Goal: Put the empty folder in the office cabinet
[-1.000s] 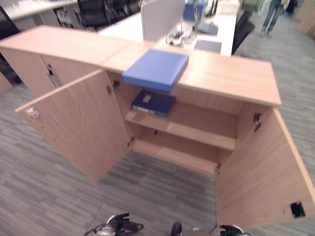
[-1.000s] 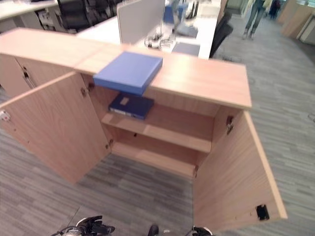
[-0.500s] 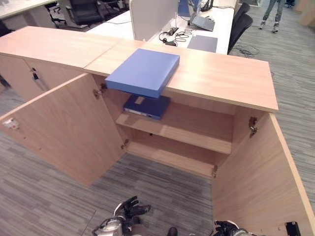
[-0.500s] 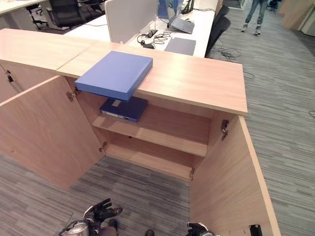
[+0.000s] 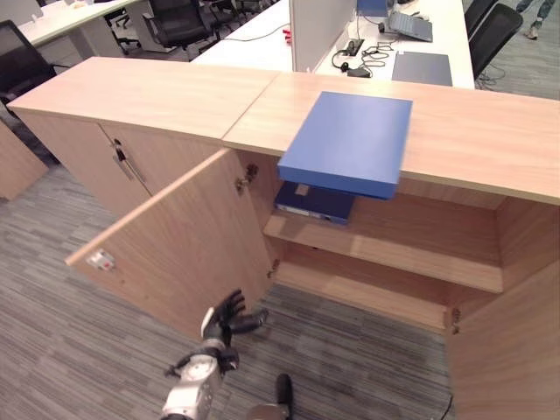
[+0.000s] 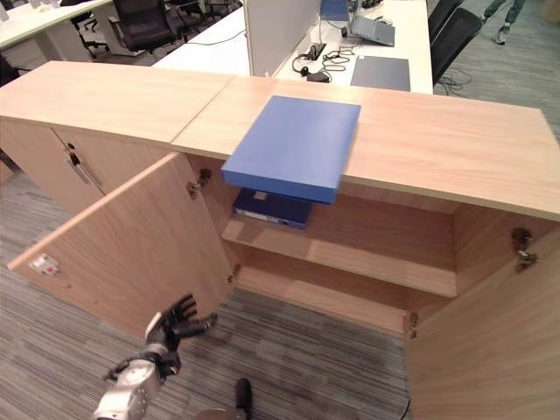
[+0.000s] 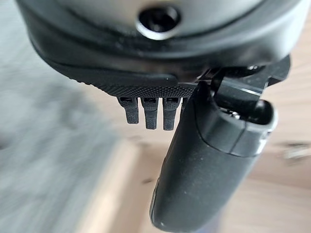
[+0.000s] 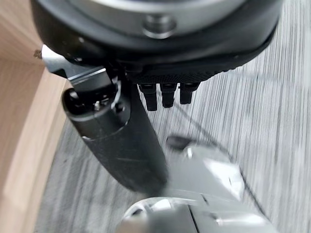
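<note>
A light blue folder (image 5: pixel 350 140) lies flat on the wooden office cabinet's top (image 5: pixel 477 140), its near edge jutting over the open front. Beneath it, a darker blue folder (image 5: pixel 313 201) rests at the left end of the upper shelf (image 5: pixel 420 249). Both cabinet doors stand wide open: the left door (image 5: pixel 175 249) and the right door (image 6: pixel 490 350). My left hand (image 5: pixel 224 320) hovers low over the carpet by the left door's lower edge, fingers spread and holding nothing. My right hand (image 8: pixel 119 145) hangs above the carpet beside the right door, fingers straight, empty.
A second cabinet (image 5: pixel 122 162) with shut doors joins on at the left. Behind are white desks with a laptop (image 6: pixel 372 31), cables and black chairs (image 5: pixel 179 17). A person's legs (image 6: pixel 499 9) show far back right. The lower shelf (image 5: pixel 367 284) is bare.
The whole picture has shifted, so the camera moved. My left hand has risen near the left door. The folders have not moved.
</note>
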You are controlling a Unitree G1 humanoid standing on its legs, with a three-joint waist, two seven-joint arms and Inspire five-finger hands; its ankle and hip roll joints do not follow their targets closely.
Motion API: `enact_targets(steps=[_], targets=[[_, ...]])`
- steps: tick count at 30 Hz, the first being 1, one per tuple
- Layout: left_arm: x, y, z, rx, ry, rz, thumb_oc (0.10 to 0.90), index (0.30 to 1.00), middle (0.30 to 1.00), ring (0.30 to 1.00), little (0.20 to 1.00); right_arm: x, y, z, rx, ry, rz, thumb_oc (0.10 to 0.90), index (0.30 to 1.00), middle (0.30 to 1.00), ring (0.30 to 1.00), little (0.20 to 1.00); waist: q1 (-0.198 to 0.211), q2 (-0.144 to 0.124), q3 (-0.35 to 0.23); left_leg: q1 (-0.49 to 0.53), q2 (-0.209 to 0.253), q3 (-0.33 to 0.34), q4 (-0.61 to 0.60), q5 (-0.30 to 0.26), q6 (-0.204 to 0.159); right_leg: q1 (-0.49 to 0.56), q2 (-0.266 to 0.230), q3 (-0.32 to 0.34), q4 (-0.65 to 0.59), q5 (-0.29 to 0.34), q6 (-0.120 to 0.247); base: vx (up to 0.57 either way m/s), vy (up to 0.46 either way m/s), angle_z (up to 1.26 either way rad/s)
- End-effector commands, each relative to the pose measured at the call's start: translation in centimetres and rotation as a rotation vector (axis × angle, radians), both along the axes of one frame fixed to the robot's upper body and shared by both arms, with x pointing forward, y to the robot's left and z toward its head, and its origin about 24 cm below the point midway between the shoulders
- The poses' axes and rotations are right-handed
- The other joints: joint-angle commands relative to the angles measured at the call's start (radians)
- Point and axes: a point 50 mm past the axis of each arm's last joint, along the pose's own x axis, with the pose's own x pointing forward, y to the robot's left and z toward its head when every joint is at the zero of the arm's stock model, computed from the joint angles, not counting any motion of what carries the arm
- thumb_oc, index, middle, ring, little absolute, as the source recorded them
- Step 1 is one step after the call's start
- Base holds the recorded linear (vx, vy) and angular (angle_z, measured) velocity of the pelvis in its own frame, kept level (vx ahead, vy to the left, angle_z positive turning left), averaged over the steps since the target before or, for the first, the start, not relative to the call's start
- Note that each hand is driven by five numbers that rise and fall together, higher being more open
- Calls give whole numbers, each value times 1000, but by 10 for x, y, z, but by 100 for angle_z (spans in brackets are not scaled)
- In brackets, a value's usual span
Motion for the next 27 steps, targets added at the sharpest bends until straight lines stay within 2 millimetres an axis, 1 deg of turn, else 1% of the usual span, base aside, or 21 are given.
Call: enact_targets(steps=[1,2,3,5,6,7,9,10,11,12,13,14,15,16,17,21,23,24,25,26,27], targets=[[28,11,59,59,-288,-42,800,900,900,900,900,27,24,-2,79,-56,42,800,900,900,900,900,26,-5,-41,4,-6,-51,-3,-103,-46,-27,-95,31,123,220,38,226,554,-17],[31,12,73,85,-341,-56,800,900,900,900,900,34,31,-3,91,-76,88,800,900,900,900,900,14,0,-21,43,-26,-53,-3,-128,-22,-80,-97,23,253,245,24,89,218,-6],[31,12,73,85,-341,-56,800,900,900,900,900,34,31,-3,91,-76,89,800,900,900,900,900,14,-1,-21,44,-27,-52,-3,-128,-22,-82,-99,25,256,243,24,133,305,7],[38,11,91,150,-421,-88,800,900,900,900,900,46,43,-2,110,-119,169,800,900,900,900,900,2,1,-2,74,-32,-48,-3,-147,-11,-125,-50,7,305,172,1,171,178,2],[44,9,113,215,-516,-108,800,900,900,900,900,52,51,-1,125,-146,206,800,900,900,900,900,4,-4,8,103,-38,-41,-3,-177,-17,-145,-21,-37,285,120,16,209,116,0],[44,10,113,217,-516,-108,800,900,900,900,900,52,51,-1,126,-147,206,800,900,900,900,900,3,-5,10,106,-37,-42,-3,-178,-18,-142,-20,-38,284,118,15,204,71,-13],[48,5,136,285,-619,-137,800,900,900,900,900,55,59,-1,142,-159,232,800,900,900,900,900,4,-7,20,127,-25,-35,-3,-192,-26,-163,11,-80,219,90,17,75,-9,-6],[56,-3,157,376,-712,-167,800,900,900,900,900,61,66,-1,158,-181,250,800,900,900,900,900,-7,-9,40,131,-14,-30,-3,-181,-26,-217,49,-80,154,114,14,20,-26,-4],[56,-3,157,376,-713,-167,800,900,900,900,900,61,66,0,158,-182,250,800,900,900,900,900,-6,-8,40,131,-13,-29,-3,-181,-26,-217,52,-80,150,117,13,31,-46,-5],[59,-9,170,425,-772,-181,800,900,900,900,900,62,69,0,165,-190,254,800,900,900,900,900,-15,-15,46,139,-10,-33,-3,-185,-32,-228,82,-52,88,118,20,88,-66,7],[60,-17,184,454,-845,-204,800,900,900,900,900,62,70,-1,166,-193,254,800,900,900,900,900,-24,-24,51,148,-12,-44,-3,-190,-33,-242,100,-19,37,135,34,174,-113,27],[59,-29,199,477,-932,-246,800,900,900,900,900,60,72,-2,171,-194,229,800,900,900,900,900,-32,-38,51,157,-18,-52,-3,-199,-38,-214,130,20,-76,145,43,122,-79,26],[60,-30,199,478,-933,-246,800,900,900,900,900,60,72,-2,172,-194,229,800,900,900,900,900,-33,-38,50,154,-18,-53,-3,-196,-37,-211,132,18,-88,154,42,160,-93,60],[55,-35,209,481,-992,-262,800,900,900,900,900,53,73,-4,180,-167,222,800,900,900,900,900,-29,-49,36,155,-23,-46,-3,-205,-37,-174,138,16,-140,168,49,125,-81,46],[52,-36,213,470,-1016,-263,800,900,900,900,900,50,74,-5,183,-153,226,800,900,900,900,900,-25,-52,26,154,-21,-42,-3,-206,-38,-160,142,10,-157,172,50,179,-110,43],[44,-34,216,480,-1046,-255,800,900,900,900,900,46,76,-7,187,-136,236,800,900,900,900,900,-12,-56,-3,153,-8,-32,-3,-215,-45,-119,161,-2,-235,187,53,125,-111,-11],[39,-33,224,535,-1095,-252,800,900,900,900,900,47,79,-7,194,-142,240,800,900,900,900,900,-5,-61,-14,155,3,-25,-3,-219,-53,-91,175,-2,-274,186,52,86,-117,-14],[38,-33,224,536,-1095,-251,800,900,900,900,900,46,79,-7,194,-142,241,800,900,900,900,900,-5,-61,-14,156,3,-24,-3,-219,-54,-89,176,-2,-278,188,52,76,-120,-10],[34,-34,235,613,-1158,-251,800,900,900,900,900,46,80,-7,199,-147,243,800,900,900,900,900,-3,-63,-23,158,11,-23,-3,-222,-60,-71,187,2,-304,186,51,51,-82,-11],[34,-34,235,614,-1158,-250,800,900,900,900,900,46,80,-7,199,-146,244,800,900,900,900,900,-3,-63,-22,159,12,-23,-3,-223,-61,-70,187,2,-305,186,50,70,-121,-14],[31,-36,242,669,-1205,-246,800,900,900,900,900,46,81,-7,199,-146,247,800,900,900,900,900,-3,-64,-26,160,16,-22,-3,-222,-64,-66,192,5,-310,182,50,36,-80,-9]])
